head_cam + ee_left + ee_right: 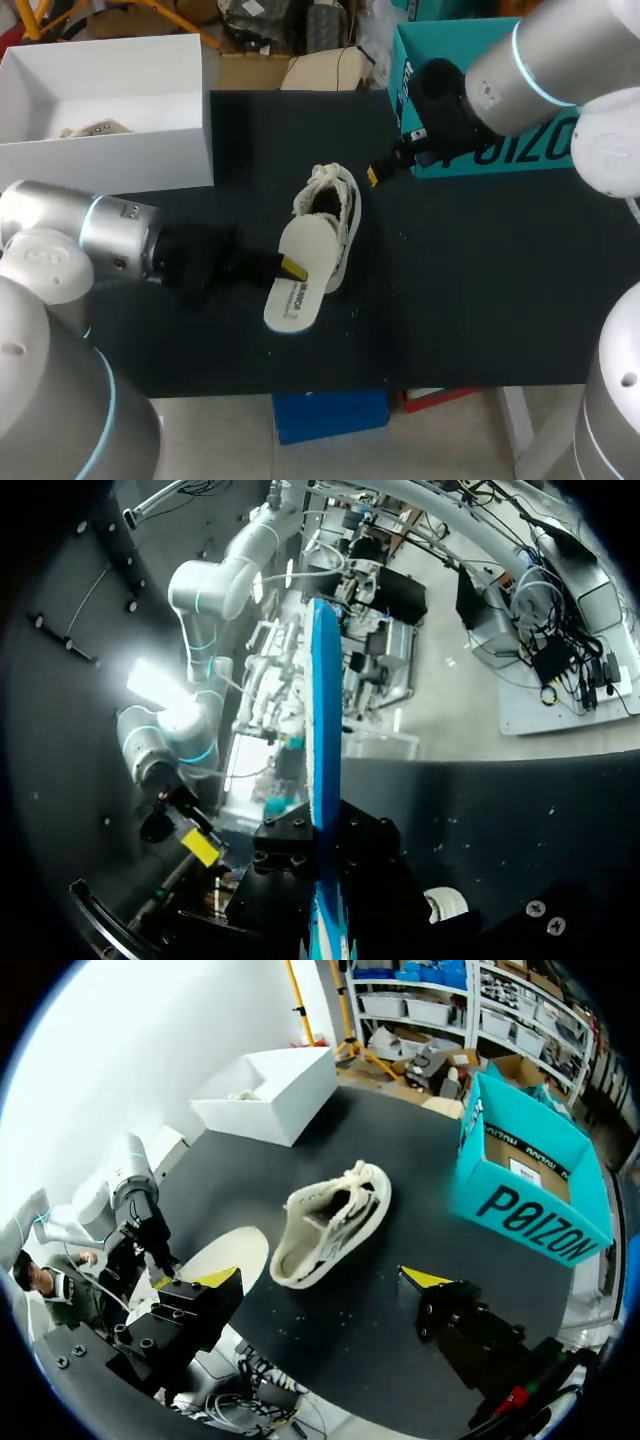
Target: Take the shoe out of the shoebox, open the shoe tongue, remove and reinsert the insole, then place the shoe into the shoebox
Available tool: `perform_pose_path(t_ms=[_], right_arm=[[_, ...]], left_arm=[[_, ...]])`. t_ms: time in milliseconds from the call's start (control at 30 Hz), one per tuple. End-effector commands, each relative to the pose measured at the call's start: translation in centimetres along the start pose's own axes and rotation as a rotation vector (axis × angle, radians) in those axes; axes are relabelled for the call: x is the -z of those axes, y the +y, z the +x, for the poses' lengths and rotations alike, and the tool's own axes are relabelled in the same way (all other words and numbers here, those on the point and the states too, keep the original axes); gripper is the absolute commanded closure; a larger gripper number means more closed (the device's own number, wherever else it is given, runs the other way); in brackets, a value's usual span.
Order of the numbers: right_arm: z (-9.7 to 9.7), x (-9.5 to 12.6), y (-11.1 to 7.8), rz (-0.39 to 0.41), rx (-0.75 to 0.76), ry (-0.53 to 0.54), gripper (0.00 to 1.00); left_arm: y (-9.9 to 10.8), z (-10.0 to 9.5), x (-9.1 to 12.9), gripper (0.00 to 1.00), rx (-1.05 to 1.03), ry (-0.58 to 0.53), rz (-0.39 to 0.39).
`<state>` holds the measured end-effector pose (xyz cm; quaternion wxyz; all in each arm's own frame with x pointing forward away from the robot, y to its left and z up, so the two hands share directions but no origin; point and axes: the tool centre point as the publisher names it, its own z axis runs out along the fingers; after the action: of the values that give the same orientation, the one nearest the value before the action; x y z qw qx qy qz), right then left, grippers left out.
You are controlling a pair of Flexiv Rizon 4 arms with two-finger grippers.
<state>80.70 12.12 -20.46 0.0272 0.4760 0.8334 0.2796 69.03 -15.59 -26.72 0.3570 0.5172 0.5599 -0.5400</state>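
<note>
A white shoe (pixel 330 205) (pixel 335 1222) stands upright in the middle of the black table, its opening facing up. My left gripper (pixel 290 268) (pixel 325 865) is shut on the white insole (pixel 298 280) (pixel 322 740) (pixel 228 1253), which it holds over the shoe's heel end; the left wrist view shows the insole edge-on with its blue underside. My right gripper (pixel 375 177) (pixel 320 1280) hovers open just beyond the shoe's toe, with nothing between its fingers. The teal shoebox (pixel 470 120) (pixel 530 1180) stands open at the back right.
A white open box (pixel 100 100) (pixel 265 1090) with a small item inside sits at the back left corner. Bare black tabletop (pixel 470 290) spreads to the right of the shoe and along the front edge.
</note>
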Motion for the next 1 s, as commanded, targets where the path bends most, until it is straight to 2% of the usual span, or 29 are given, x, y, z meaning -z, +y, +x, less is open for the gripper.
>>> perform_pose_path(t_ms=[33,133,267,500,600,767,933,1000], right_arm=[[0.6,-0.4,0.8,0.013,-0.004,-0.041,0.00],[0.6,-0.4,0.8,0.013,-0.004,-0.041,0.00],[0.6,-0.4,0.8,0.013,-0.004,-0.041,0.00],[0.6,-0.4,0.8,0.013,-0.004,-0.041,0.00],[0.6,-0.4,0.8,0.013,-0.004,-0.041,0.00],[0.6,-0.4,0.8,0.013,-0.004,-0.041,0.00],[1.8,-1.4,1.8,0.000,0.233,-0.190,0.00],[2.4,-1.8,1.9,-0.038,0.330,-0.233,0.00]], left_arm=[[-2.4,-0.4,2.7,1.00,0.013,0.173,0.002],[-3.1,0.1,3.7,1.00,0.031,0.244,0.011],[-3.7,0.9,4.7,1.00,0.048,0.279,0.002],[-4.2,2.3,6.2,1.00,0.055,0.271,-0.020],[-4.0,2.7,6.8,1.00,0.038,0.243,-0.014],[-3.6,3.2,7.5,1.00,0.025,0.261,-0.019],[-3.3,3.6,7.8,1.00,0.013,0.298,0.016],[-3.3,3.7,7.9,1.00,0.020,0.302,0.032]])
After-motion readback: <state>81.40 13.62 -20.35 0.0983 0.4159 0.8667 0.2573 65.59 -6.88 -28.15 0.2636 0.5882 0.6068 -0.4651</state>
